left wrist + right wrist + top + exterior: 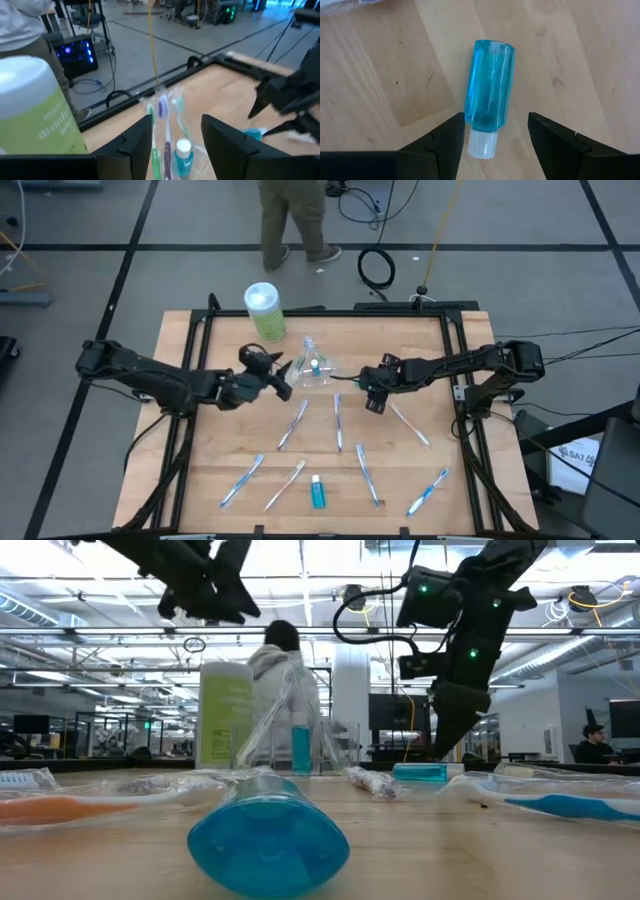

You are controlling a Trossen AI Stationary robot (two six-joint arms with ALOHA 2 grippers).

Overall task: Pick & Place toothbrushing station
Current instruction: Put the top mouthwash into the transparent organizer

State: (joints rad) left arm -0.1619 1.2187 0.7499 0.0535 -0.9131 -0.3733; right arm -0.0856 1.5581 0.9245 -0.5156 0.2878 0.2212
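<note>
Pale wooden tabletop (230, 440) carries wrapped toothbrushes (291, 425) and small bottles. Beneath the spread right pincer (492, 137) lies a translucent blue bottle (489, 94) (smooth cylinder, white cap), untouched. The left pincer (175, 135), also spread, faces a clear bag (167, 135) of brushes beside the green wipes canister (264, 311).

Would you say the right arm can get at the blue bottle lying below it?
Probably yes: the right end effector hangs open over the blue bottle, with nothing between them.
</note>
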